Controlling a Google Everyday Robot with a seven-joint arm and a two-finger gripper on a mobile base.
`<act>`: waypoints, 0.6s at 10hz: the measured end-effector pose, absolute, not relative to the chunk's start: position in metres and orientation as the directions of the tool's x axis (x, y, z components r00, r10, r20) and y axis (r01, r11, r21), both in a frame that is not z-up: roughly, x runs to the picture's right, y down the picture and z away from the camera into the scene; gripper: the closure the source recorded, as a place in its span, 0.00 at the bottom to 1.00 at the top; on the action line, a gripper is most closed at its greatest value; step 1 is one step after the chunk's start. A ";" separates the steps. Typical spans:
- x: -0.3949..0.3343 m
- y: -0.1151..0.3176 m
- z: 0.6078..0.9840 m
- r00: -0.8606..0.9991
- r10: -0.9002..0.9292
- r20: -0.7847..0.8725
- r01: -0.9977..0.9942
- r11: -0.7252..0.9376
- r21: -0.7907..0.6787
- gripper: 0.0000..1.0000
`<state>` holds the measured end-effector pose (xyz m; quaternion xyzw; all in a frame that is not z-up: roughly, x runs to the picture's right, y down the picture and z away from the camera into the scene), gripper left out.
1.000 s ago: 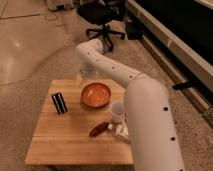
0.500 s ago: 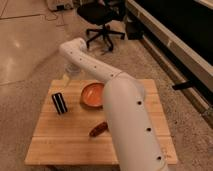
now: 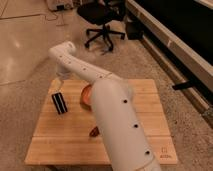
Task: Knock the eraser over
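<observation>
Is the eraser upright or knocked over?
Upright: the eraser stands on end on the table; the gripper hovers close above it.

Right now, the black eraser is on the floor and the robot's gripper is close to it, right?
Not quite. The camera view shows the eraser on the wooden table, not on the floor. The gripper is close to it, as you said.

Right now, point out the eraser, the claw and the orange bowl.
eraser [image 3: 60, 103], camera view, on its pale middle stripe.
claw [image 3: 61, 84], camera view, at its tip, close to the eraser's top.
orange bowl [image 3: 85, 95], camera view, on its visible left part.
</observation>
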<state>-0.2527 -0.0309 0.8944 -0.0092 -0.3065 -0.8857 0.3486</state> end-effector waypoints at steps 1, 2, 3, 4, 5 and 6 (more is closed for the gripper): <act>-0.254 -0.024 0.896 -0.764 -0.603 0.230 0.615 -0.571 0.543 0.20; -0.252 -0.016 0.896 -0.768 -0.597 0.232 0.610 -0.569 0.552 0.20; -0.248 -0.011 0.894 -0.769 -0.596 0.232 0.606 -0.563 0.562 0.20; -0.242 -0.007 0.891 -0.768 -0.597 0.232 0.605 -0.557 0.569 0.20; -0.228 -0.003 0.883 -0.763 -0.604 0.231 0.607 -0.545 0.578 0.20; -0.219 -0.001 0.877 -0.760 -0.608 0.229 0.607 -0.539 0.584 0.20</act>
